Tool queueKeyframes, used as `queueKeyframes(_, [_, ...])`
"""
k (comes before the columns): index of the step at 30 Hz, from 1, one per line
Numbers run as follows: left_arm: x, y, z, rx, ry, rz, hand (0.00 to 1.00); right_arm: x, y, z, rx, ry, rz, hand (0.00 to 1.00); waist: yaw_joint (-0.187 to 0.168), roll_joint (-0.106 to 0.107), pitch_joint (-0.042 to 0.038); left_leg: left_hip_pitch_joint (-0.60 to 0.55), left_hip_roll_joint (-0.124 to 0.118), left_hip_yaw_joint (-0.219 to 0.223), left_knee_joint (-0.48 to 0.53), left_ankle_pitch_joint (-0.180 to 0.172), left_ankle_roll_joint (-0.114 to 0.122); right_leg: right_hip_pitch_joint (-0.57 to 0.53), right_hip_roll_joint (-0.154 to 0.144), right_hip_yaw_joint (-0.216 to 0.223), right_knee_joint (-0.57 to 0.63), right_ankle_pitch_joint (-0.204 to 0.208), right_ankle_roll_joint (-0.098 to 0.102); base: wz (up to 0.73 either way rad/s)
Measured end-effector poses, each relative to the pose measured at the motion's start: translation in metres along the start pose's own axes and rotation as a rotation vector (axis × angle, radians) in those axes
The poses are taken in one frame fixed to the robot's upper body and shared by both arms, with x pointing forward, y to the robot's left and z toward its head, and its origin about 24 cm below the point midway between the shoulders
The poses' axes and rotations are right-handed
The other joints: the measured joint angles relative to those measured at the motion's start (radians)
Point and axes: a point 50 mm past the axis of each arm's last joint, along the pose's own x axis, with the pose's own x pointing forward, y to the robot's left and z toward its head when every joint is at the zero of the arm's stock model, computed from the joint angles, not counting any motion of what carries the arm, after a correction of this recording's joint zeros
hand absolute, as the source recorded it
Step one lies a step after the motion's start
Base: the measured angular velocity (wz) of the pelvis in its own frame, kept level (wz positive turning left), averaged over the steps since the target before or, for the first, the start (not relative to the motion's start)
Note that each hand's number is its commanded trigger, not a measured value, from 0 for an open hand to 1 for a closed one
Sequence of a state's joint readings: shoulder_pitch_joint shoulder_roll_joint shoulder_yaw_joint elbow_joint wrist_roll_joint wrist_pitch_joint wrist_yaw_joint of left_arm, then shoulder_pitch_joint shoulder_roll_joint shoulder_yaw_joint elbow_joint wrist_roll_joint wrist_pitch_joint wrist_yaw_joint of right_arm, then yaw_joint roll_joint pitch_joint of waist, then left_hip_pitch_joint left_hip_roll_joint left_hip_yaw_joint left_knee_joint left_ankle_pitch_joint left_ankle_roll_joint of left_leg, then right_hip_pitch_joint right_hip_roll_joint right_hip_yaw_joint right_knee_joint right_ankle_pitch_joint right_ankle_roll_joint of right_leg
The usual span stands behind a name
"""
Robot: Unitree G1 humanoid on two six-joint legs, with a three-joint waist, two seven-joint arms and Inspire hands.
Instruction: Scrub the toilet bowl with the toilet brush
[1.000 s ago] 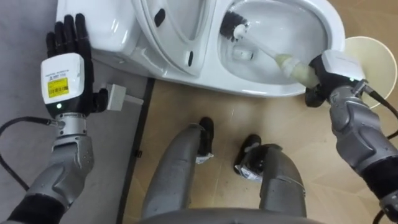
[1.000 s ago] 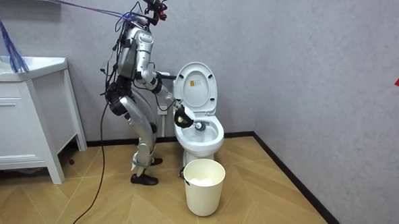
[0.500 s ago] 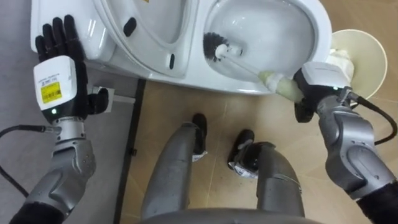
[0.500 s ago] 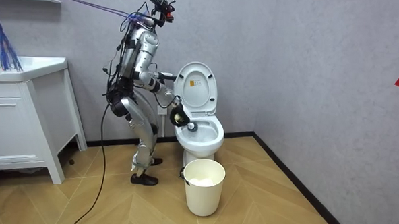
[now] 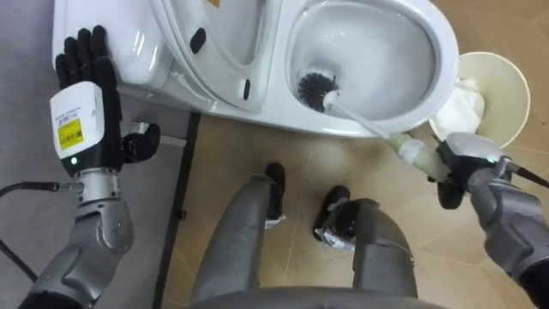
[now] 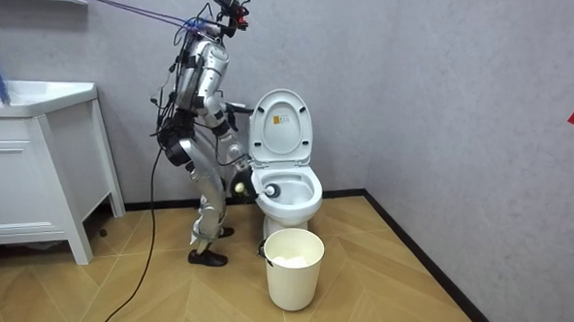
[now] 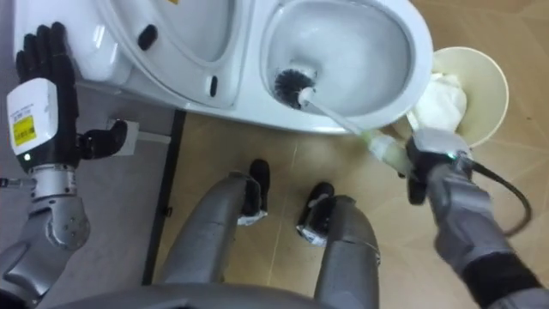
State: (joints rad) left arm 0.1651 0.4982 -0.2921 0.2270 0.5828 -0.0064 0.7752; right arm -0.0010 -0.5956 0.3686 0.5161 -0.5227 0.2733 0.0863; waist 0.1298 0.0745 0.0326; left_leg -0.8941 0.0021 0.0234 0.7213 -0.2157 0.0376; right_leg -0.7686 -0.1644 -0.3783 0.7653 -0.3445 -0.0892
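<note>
Grips the toilet brush (image 5: 369, 125) by its pale handle end in the right hand (image 5: 461, 167), fingers curled tight round it. Sends the long shaft up and away from that hand, over the rim of the toilet bowl (image 5: 439, 39). Sets the dark bristle head (image 5: 316, 88) low on the bowl's near inner wall (probably the patch being scrubbed), well clear of the hand.

Holds the left hand (image 5: 81, 103) idle, fingers straight and spread, touching nothing, with the raised seat and lid (image 5: 214, 39) off to its right.

Finds nothing in the brush's path inside the bowl. Has a cream bin (image 5: 508, 81) just beyond the right hand, something white (image 5: 463, 107) inside it. Risks knocking that bin on a wide backward stroke, in my judgement.
</note>
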Motion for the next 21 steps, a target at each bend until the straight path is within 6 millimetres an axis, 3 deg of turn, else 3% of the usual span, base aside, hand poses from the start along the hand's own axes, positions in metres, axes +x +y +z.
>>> queueKeyframes(1, [0.0,-0.001,-0.001,0.006,0.004,-0.003,0.0,0.002,0.0,-0.002,0.033,0.002,0.004,1.0,0.002,-0.003,0.0021,0.001,-0.001,0.004,0.0,-0.001,0.002,-0.002,-0.003,0.003,0.004,-0.001,0.001,-0.07])
queueKeyframes(6, [0.015,0.003,0.003,0.018,-0.027,0.05,0.0,0.02,-0.017,0.0,0.426,0.008,0.009,1.0,0.007,-0.047,0.0275,-0.004,-0.018,0.017,0.007,0.001,0.014,-0.026,-0.03,0.021,0.046,-0.012,0.008,0.02])
queueKeyframes(8, [0.017,0.004,0.004,0.023,-0.033,0.064,0.0,0.026,-0.029,0.007,0.58,0.005,-0.02,1.0,0.003,-0.065,0.0265,-0.013,-0.019,0.029,0.007,0.004,0.018,-0.043,-0.037,0.031,0.057,-0.014,0.008,-0.03])
queueKeyframes(11, [0.019,0.005,0.004,0.025,-0.033,0.086,0.0,0.029,-0.051,0.02,0.787,-0.046,-0.083,1.0,-0.004,-0.074,0.0257,-0.016,-0.02,0.038,0.008,0.007,0.023,-0.05,-0.041,0.036,0.063,-0.011,0.008,-0.04])
queueKeyframes(17, [0.022,0.003,-0.001,0.07,-0.033,0.095,0.0,0.03,-0.052,0.025,0.79,-0.053,-0.091,1.0,-0.017,-0.076,0.0248,-0.011,-0.032,0.045,0.006,0.014,0.033,-0.051,-0.057,0.041,0.073,-0.009,0.015,0.02])
queueKeyframes(21, [0.023,0.002,-0.003,0.13,-0.045,0.077,0.0,0.029,-0.055,0.024,0.671,-0.033,-0.157,1.0,-0.01,-0.075,0.024,-0.001,-0.033,0.056,0.004,0.016,0.039,-0.051,-0.059,0.056,0.075,-0.004,0.022,-0.07])
